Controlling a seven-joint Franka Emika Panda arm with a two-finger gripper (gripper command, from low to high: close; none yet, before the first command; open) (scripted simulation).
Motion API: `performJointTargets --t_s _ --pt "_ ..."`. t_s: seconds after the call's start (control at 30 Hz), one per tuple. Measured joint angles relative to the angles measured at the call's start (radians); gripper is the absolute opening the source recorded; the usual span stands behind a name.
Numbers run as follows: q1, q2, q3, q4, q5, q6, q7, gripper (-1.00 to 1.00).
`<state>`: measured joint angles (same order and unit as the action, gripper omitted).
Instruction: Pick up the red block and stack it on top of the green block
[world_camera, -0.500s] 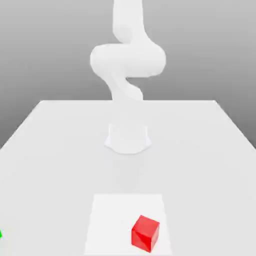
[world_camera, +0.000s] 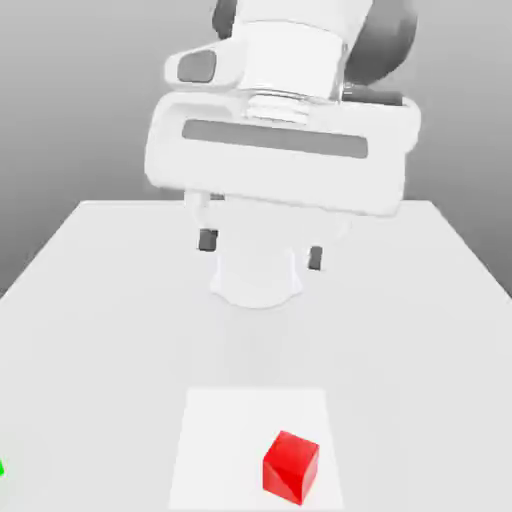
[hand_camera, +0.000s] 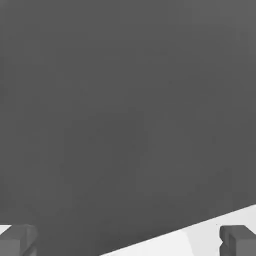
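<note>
White gripper (world_camera: 261, 250) hangs high above the table (world_camera: 100, 300), its two dark fingertips (world_camera: 208, 240) spread wide apart and holding nothing. Well below it sits the red block (world_camera: 290, 466); the green block (world_camera: 2, 468) is far aside.

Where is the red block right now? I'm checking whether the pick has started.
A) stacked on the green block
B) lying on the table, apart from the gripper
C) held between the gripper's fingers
B: the red block lies on the table, while the open gripper hangs well above it, holding nothing.
</note>
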<state>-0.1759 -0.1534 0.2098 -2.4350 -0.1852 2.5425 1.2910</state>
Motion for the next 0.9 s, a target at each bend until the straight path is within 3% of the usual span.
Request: performJointTargets --t_s 0.17,0.33,0.5,0.53,0.73,0.9 --pt "0.002 0.174 0.009 -0.04 0.001 0.073 0.101 0.0" --pt "0.011 0.334 0.023 -0.076 0.063 0.157 0.15 0.0" --pt "0.062 0.507 -0.042 -0.055 -0.005 0.293 0.213 0.0" --pt "0.07 0.525 -0.051 -0.052 -0.014 0.308 0.22 -1.0" --pt "0.074 0.534 -0.056 -0.051 -0.019 0.317 0.224 -1.0" --pt "0.033 0.4 0.001 -0.073 0.056 0.208 0.168 -1.0"
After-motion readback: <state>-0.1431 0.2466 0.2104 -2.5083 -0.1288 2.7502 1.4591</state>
